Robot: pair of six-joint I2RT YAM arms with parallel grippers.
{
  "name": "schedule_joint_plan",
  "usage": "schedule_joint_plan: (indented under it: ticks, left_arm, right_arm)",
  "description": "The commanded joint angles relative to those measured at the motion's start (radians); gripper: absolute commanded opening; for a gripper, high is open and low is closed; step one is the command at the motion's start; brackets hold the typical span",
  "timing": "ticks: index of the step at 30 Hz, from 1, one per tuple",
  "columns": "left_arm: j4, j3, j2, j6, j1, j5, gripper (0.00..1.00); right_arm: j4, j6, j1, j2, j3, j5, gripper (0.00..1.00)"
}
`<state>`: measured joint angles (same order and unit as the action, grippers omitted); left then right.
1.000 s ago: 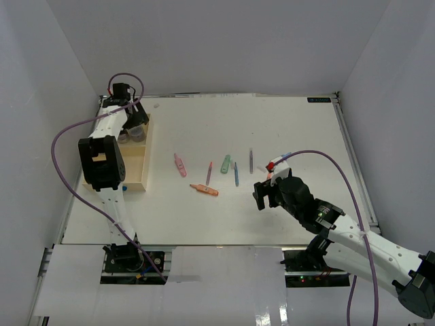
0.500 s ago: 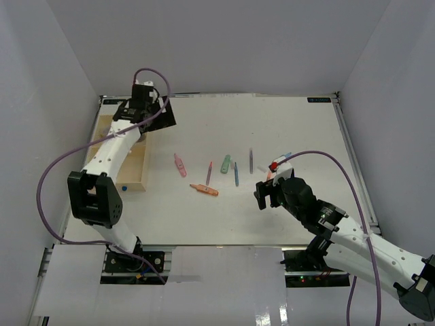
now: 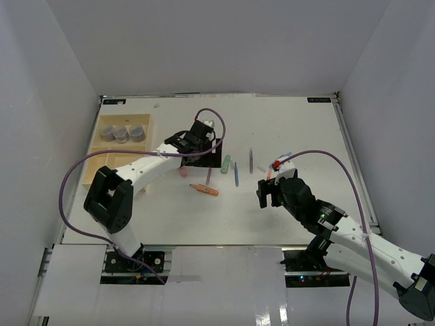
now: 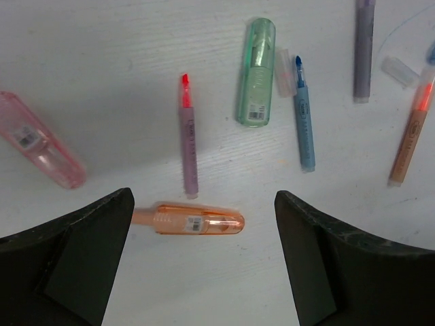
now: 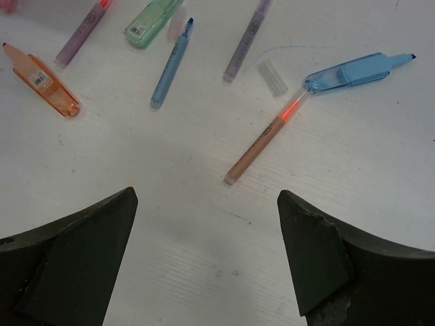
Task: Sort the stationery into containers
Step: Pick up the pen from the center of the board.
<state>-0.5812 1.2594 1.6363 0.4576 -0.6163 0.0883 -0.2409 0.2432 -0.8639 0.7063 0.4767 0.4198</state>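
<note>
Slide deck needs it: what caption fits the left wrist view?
Open left gripper hovers over an orange highlighter among scattered pens on the white table.

No writing can be read in any view. White stickers with dark print sit on the green marker (image 4: 255, 71), the orange marker (image 4: 197, 221) and the pink marker (image 4: 41, 149). Fine lettering runs along the barrels of the purple pen (image 4: 189, 149) and the blue pen (image 4: 305, 122) (all too small to make out). A dark tag (image 3: 318, 100) at the upper right of the top view carries pale, illegible marks.

Wide-open pincer (image 5: 206, 197) hangs over a red-tipped brown pen (image 5: 262, 142) near a blue highlighter (image 5: 353, 71)
</note>
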Motion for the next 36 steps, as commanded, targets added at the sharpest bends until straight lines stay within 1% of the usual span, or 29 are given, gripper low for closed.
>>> schedule_joint_plan:
  ticks: [1, 4, 6, 7, 8, 11, 16, 19, 28, 36]
  left_arm:
    - [0.057, 0.060, 0.072, 0.023, -0.049, 0.048, 0.94]
    - [0.057, 0.119, 0.166, 0.015, -0.074, 0.051, 0.91]
    - [0.057, 0.153, 0.216, 0.009, -0.083, 0.048, 0.87]
    - [0.058, 0.159, 0.232, 0.009, -0.091, 0.047, 0.85]
    - [0.060, 0.166, 0.241, 0.009, -0.094, 0.045, 0.81]
    - [0.066, 0.187, 0.281, -0.003, -0.111, 0.041, 0.76]
    - [0.064, 0.210, 0.330, -0.011, -0.134, 0.044, 0.72]
    - [0.066, 0.215, 0.349, -0.011, -0.135, 0.045, 0.69]
    - [0.063, 0.239, 0.405, -0.019, -0.137, 0.071, 0.65]
    - [0.060, 0.268, 0.450, -0.027, -0.137, 0.094, 0.58]
  right_arm:
    - [0.000, 0.027, 0.005, -0.010, 0.028, 0.025, 0.91]
    - [-0.009, 0.033, 0.005, -0.025, 0.023, 0.028, 0.91]
    - [-0.017, 0.041, 0.005, -0.031, 0.020, 0.024, 0.90]
    - [-0.020, 0.044, 0.005, -0.037, 0.019, 0.020, 0.90]
    - [-0.024, 0.050, 0.003, -0.042, 0.017, 0.020, 0.90]
    - [-0.038, 0.056, 0.005, -0.057, 0.010, 0.024, 0.91]
    - [-0.046, 0.061, 0.005, -0.073, -0.006, 0.033, 0.90]
    - [-0.051, 0.062, 0.005, -0.077, -0.009, 0.037, 0.90]
    - [-0.051, 0.064, 0.003, -0.082, -0.013, 0.037, 0.90]
    - [-0.054, 0.067, 0.003, -0.097, -0.016, 0.036, 0.90]
